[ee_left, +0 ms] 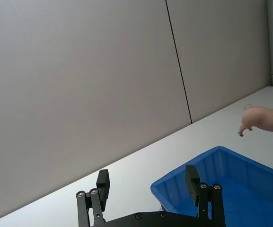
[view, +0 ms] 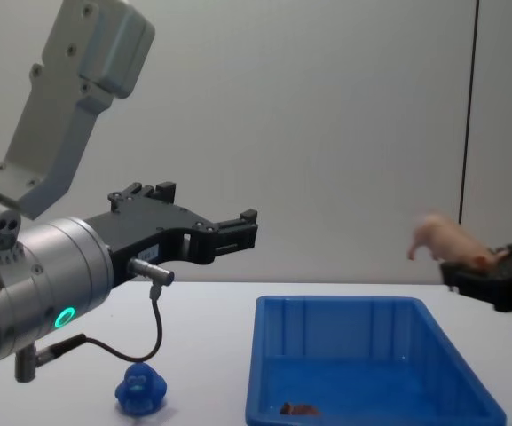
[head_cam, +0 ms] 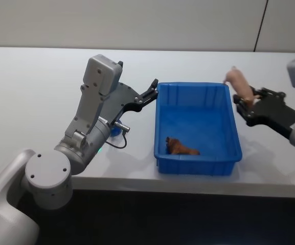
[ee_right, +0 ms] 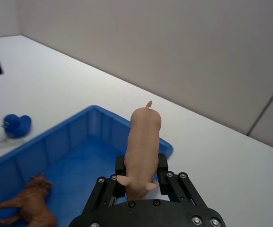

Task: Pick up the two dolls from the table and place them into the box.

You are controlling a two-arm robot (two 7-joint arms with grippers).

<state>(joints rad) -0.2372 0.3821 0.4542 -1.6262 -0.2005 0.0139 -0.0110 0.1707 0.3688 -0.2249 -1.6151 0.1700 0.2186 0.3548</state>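
Head view | right gripper [head_cam: 245, 100] pinches pig doll [head_cam: 237, 81] outside box [head_cam: 198, 166] rim | left gripper [head_cam: 154, 91] spread near opposite rim

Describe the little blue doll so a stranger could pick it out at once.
Start at the big blue bin on the white table. On the robot's left of it, under the arm of the open left gripper, stands a small rounded bright-blue doll. Its neighbours differ: a brown animal figure lies inside the bin, and the right gripper holds up a pale-pink pig.
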